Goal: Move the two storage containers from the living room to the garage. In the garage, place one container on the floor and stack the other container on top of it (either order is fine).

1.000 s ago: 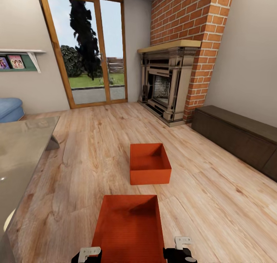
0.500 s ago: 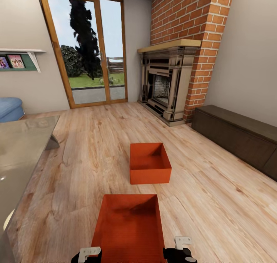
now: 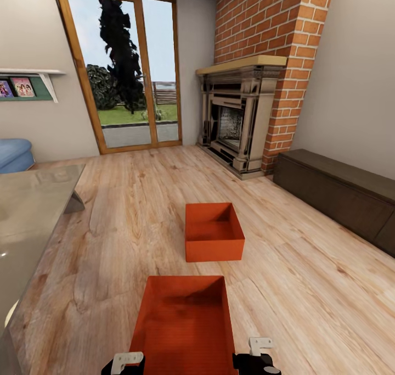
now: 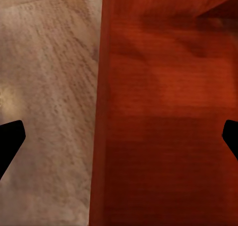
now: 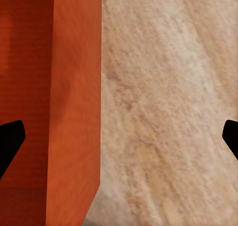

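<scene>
Evidently two open orange-red bins wait on the living-room wood floor, each gripper spread wide over a side wall of the near one.

Both bins are matching rectangular boxes with thin straight walls and finely ribbed bottoms, and both look empty; the near bin [image 3: 184, 323] lies just ahead of the robot, the far bin [image 3: 214, 232] a little beyond it toward the fireplace [image 3: 237, 119], the two apart. I judge them light and stiff but smooth-sided, so likely slippery; the thin rims look like the sensible hold, one on each long side. The left gripper [image 4: 119, 139] has its jaws wide, straddling the left wall between plank and bin floor; the right gripper [image 5: 119, 139] likewise straddles the right wall, gripping nothing. A lopsided pinch could tip the bin.
</scene>
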`<state>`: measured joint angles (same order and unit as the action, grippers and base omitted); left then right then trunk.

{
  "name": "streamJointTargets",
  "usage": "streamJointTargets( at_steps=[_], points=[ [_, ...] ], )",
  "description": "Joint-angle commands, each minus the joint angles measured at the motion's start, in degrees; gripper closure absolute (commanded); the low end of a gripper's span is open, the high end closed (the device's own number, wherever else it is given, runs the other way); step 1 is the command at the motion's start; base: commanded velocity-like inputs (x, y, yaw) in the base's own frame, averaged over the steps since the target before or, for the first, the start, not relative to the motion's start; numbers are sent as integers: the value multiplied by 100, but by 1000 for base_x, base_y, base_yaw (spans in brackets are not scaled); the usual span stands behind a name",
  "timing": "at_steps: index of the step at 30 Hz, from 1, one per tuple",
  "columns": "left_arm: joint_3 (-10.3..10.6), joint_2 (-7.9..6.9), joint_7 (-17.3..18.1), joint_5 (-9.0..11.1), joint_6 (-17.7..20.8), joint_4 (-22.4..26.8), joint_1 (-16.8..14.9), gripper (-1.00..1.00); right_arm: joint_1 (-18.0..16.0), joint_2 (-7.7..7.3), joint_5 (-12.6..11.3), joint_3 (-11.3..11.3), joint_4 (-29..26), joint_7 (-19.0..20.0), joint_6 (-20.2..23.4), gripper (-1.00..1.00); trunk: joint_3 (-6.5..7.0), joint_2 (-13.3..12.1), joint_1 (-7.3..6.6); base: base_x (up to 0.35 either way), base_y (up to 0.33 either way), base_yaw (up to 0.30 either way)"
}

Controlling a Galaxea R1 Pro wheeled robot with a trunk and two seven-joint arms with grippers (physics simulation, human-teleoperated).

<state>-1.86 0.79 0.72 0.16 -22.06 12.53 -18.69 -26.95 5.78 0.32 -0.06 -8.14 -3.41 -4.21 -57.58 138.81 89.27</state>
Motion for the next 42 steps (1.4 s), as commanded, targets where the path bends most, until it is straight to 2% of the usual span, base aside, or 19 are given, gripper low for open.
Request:
streamJointTargets(
  at_steps=[1,12,28,34,42],
  points=[
    [-19,0,8,1,-18,-5,-3,-100,-3,2,3,0,6,-19,-19,-100,-5,2,-1,0,0,0],
    [-30,-65,8,1,-16,-5,-3,-100,-3,2,3,0,6,-19,-19,-100,-5,2,-1,0,0,0],
    [-34,-86,8,1,-9,-5,-3,-100,-3,2,3,-1,6,-19,-19,-100,-5,2,-1,0,0,0],
    [-34,-85,8,1,-9,-5,-3,-100,-3,2,3,-2,6,-19,-19,-100,-113,243,131,0,0,0],
    [-34,-87,8,1,-9,-5,-3,-100,-3,2,3,0,6,-19,-19,-100,-113,243,131,0,0,0]
  ],
)
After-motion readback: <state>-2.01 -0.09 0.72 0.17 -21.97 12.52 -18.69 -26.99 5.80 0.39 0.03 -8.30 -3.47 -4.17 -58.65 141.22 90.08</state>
